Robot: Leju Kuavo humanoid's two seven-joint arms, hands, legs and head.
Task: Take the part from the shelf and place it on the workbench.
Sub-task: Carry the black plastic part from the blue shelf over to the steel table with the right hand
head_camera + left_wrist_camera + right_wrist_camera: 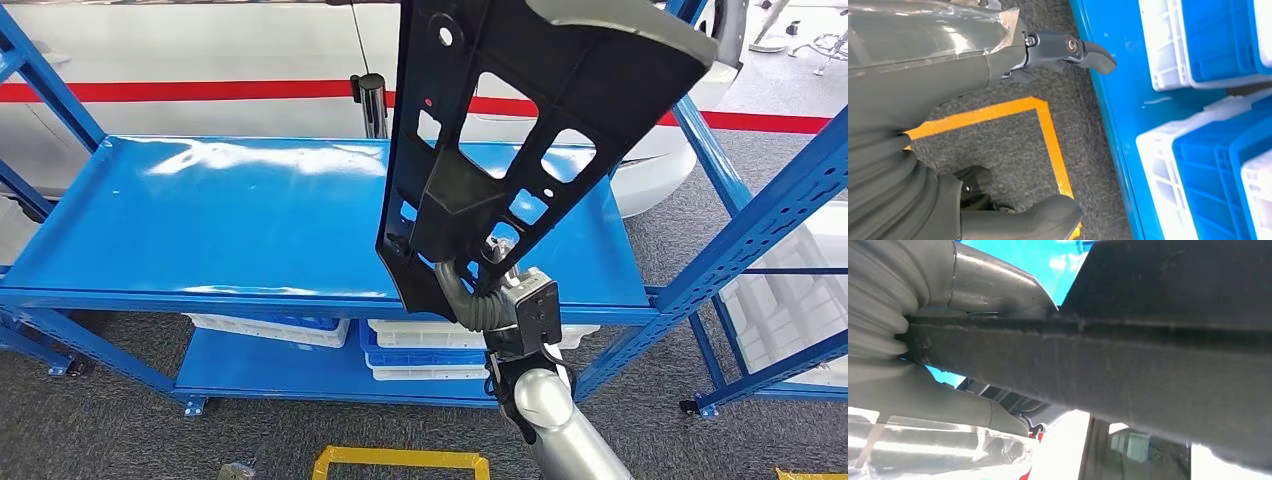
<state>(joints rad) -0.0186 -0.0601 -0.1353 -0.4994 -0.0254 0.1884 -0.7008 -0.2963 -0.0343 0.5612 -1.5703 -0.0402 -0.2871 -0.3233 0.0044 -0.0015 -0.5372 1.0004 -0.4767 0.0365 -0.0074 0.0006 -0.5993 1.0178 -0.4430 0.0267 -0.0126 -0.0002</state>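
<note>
In front of the robot stands a blue metal shelf (250, 220), its glossy upper deck throwing back white glare from the lights. Above that deck, toward 1 o'clock in the head view, the right hand (490, 295) grips the lower end of the black part (520, 120), a flat plastic panel pierced with cut-outs, lifted off the deck and tilted so its broad end rises to 12 o'clock. The right wrist view has the part's dark edge (1128, 365) clamped between the grey thumb (993, 285) and the fingers below it.

The lower deck, at 6 o'clock under the upper one, carries white crates (270, 328) with blue bins nested in them. Beneath lies grey carpet (120, 420) marked with yellow tape (400, 460) at 6 o'clock. Behind the shelf, at 12 o'clock, runs a red barrier belt in front of a white vehicle.

The left hand (1038, 65) hangs over the carpet beside the lower deck's edge, its fingers spread with nothing between them; the same crates (1158, 165) lie at 3 o'clock in that view, and the yellow tape corner (1043, 115) sits near its centre.
</note>
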